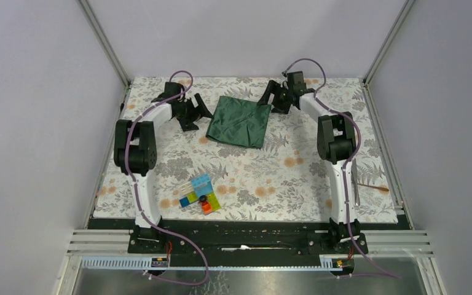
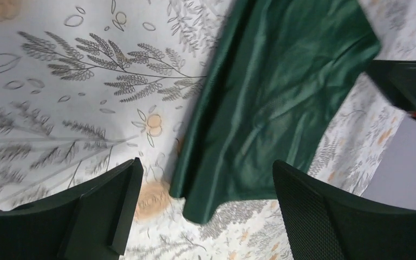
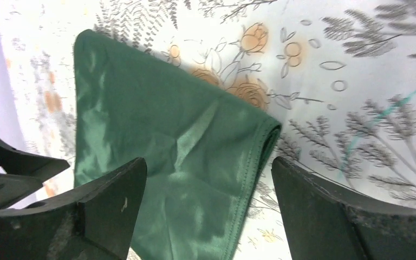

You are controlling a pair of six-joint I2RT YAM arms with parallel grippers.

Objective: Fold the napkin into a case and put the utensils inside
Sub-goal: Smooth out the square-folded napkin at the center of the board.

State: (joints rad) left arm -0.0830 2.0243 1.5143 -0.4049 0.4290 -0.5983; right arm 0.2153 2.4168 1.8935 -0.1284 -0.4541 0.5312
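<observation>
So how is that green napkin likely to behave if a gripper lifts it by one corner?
Probably floppy: the napkin lies flat with soft creases and a doubled-over edge, so it should drape and may unfold. Its sheen suggests slick cloth that could slip from a pinch or slide over the table covering. It looks thin, so likely light.

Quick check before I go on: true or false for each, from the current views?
1. The napkin lies on the table between the left gripper and the right gripper. True.
2. The left gripper is shut on the napkin. False: it is open and holds nothing.
3. The utensils are inside the napkin. False: they lie beside the right arm, well apart from the napkin.
4. The blocks sit near the table's front edge, apart from the napkin. True.
5. The right gripper is open. True.
</observation>
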